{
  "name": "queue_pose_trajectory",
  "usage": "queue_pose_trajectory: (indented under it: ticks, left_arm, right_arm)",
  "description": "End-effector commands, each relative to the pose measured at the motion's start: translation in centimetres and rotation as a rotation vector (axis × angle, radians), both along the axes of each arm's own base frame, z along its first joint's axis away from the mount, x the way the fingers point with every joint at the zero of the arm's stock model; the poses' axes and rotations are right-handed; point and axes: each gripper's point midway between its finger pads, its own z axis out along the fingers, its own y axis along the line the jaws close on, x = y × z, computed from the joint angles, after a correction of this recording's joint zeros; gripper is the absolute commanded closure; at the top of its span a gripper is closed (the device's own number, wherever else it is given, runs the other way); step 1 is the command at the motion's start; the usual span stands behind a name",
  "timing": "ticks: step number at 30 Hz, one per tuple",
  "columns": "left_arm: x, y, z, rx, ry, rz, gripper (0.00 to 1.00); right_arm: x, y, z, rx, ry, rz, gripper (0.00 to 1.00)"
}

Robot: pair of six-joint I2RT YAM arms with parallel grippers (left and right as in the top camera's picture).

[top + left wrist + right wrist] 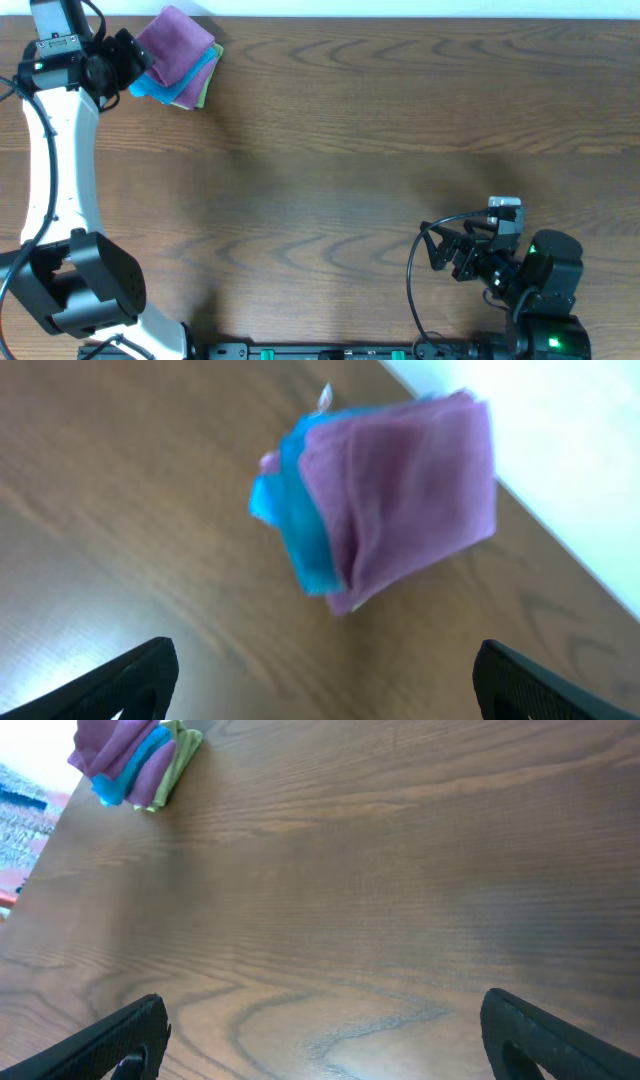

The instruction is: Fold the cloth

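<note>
Left gripper [325, 652] first: its fingers are spread wide with nothing between them, only bare wood showing in the gap. It hangs at the far left corner of the table [350, 150], nose pointed at the pile [178, 56], which lies just ahead of the fingertips and not inside them. No contact that I can make out, though the wrist view is blurred.

On top of that pile is the purple cloth [410, 480], doubled over into a neat, thick rectangle with a rounded fold along one side. Under it a blue cloth [300, 535] pokes out, and a green cloth [180, 755] peeks out along the bottom edge. The stack sits right up against the table's back edge, well out of the working area. That looks like a parking spot for finished pieces, so my read is the folding is done and this cloth has been filed with the others. The open, empty fingers fit a release more than a grab.

Right gripper [322, 1005]: also spread apart and empty, held high over bare wood at the near right, well apart from the pile. It looks parked clear of its partner's reach.
</note>
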Motion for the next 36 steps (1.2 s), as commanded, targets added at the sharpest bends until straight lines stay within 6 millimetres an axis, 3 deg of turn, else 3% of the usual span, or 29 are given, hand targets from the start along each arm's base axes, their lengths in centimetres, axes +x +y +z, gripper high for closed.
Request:
queue_pose_trajectory:
  ticks: [1, 3, 7, 13, 20, 30, 36]
  left_arm:
    - [-1.6, 0.3, 1.4, 0.010, 0.017, 0.030, 0.05]
    - [-3.6, 0.3, 1.7, 0.017, 0.064, 0.043, 0.05]
    - [-9.3, 1.2, 2.9, 0.107, 0.194, 0.105, 0.05]
    - [-13.9, 0.8, 3.8, 0.172, 0.198, 0.079, 0.04]
    - [-17.8, -0.8, 0.5, 0.156, 0.134, 0.063, 0.05]
    - [-22.0, -6.5, -5.0, 0.260, -0.036, -0.215, 0.04]
    - [-25.0, -7.2, -8.4, 0.273, -0.073, -0.244, 0.04]
  right_arm:
    - [-0.1, 0.0, 0.1, 0.014, -0.001, -0.007, 0.01]
    - [-0.1, 0.0, 0.1, 0.014, 0.000, -0.007, 0.01]
    - [-0.1, 0.0, 0.1, 0.014, 0.000, -0.007, 0.01]
    - [-0.1, 0.0, 0.1, 0.014, -0.001, -0.007, 0.01]
    - [-0.1, 0.0, 0.1, 0.014, -0.001, -0.007, 0.01]
    - [-0.1, 0.0, 0.1, 0.014, 0.000, -0.007, 0.01]
    - [-0.1, 0.0, 0.1, 0.014, 0.000, -0.007, 0.01]
